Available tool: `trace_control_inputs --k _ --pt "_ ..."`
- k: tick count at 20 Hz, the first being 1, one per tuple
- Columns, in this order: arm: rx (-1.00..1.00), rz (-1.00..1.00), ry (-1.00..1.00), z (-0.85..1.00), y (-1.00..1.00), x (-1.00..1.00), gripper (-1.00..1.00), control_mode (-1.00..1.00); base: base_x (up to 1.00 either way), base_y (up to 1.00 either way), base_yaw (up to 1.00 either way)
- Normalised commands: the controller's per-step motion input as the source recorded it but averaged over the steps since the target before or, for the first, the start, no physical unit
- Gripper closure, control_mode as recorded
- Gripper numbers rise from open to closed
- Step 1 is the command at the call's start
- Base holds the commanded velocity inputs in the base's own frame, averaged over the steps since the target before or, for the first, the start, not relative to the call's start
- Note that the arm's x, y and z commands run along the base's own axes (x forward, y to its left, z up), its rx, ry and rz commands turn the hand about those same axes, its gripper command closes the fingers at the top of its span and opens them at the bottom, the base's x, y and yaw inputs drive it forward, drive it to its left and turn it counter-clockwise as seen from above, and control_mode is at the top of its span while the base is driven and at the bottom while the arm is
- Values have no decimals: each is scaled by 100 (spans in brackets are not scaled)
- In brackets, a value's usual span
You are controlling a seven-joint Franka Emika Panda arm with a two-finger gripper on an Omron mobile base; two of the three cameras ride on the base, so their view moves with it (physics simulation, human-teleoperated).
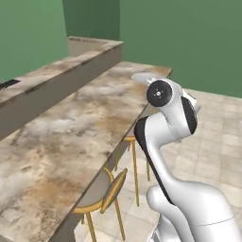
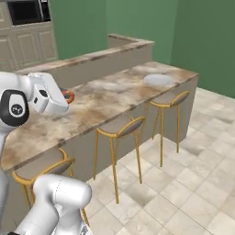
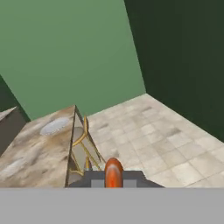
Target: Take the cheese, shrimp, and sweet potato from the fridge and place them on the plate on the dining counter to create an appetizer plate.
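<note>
Marbled dining counter (image 2: pixel 110 98) bears the plate (image 2: pixel 158 80); gripper (image 3: pixel 113 181) clamps the shrimp.

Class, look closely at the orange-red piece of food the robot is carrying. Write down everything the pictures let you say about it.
The shrimp is a smooth, glossy, reddish-orange curled piece with a rounded end. In the hand view it stands up between the two dark fingertips of the hand, which is shut on it, so only its upper part shows. In the right base view a small orange-red sliver peeks out beyond the white hand, held in the air over the dining counter, short of the plate. Nothing else touches it.
</note>
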Motion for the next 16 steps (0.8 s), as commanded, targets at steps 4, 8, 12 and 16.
trace_control_inputs --k 4,8,12,16 --pt "0 0 0 0 0 0 100 100 69 -100 48" --pt "0 0 0 0 0 0 100 100 35 -100 43" --pt "0 0 0 0 0 0 100 100 22 -100 42" --pt "0 0 0 0 0 0 100 100 20 -100 41"
